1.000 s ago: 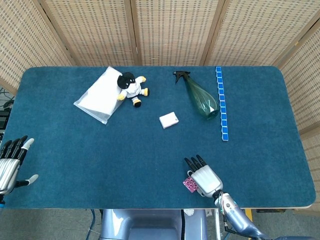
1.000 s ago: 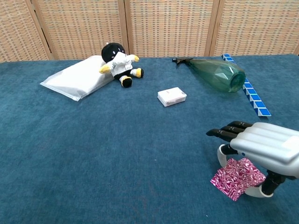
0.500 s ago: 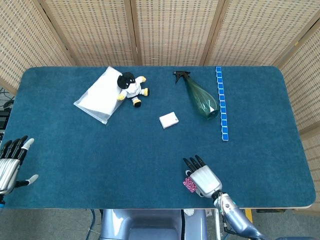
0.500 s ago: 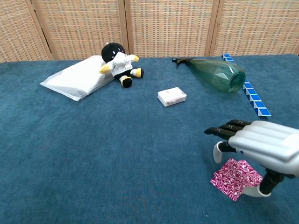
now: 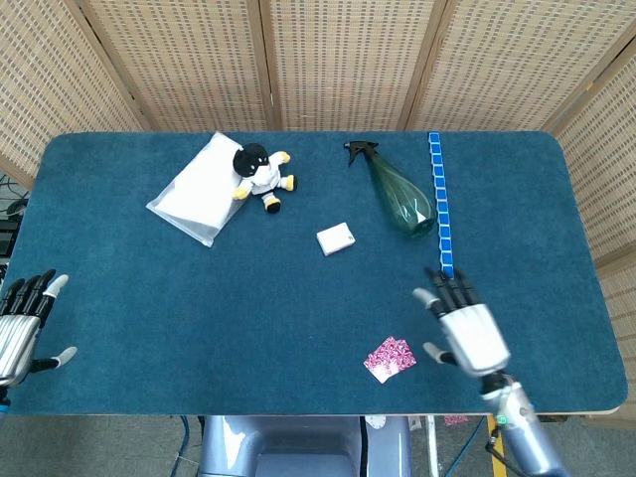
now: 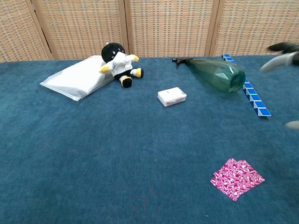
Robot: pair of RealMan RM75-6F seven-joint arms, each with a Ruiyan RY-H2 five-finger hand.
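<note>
Since the pink patterned packet (image 5: pixel 390 359) lies flat on the counter (image 5: pixel 199 318) close to the near edge, any pickup of it, to my judgement, calls for a low approach from straight above, with the fingertips sliding under one edge and the thumb pinching from the other side, because so thin a thing gives little to grip. The right robot hand (image 5: pixel 467 333) hovers just to the right of the packet, apart from it, fingers spread and pointing away, holding nothing. At the near left corner the left robot hand (image 5: pixel 20 323) hovers above the counter, fingers also apart and empty.

Toward the middle sits a small white box (image 5: pixel 336 238). Beyond it, near the far edge, a green spray bottle (image 5: pixel 400 194) lies on its side beside a blue segmented strip (image 5: pixel 441 214). Further left, a small plush doll (image 5: pixel 260 177) leans on a white bag (image 5: pixel 194 189).
</note>
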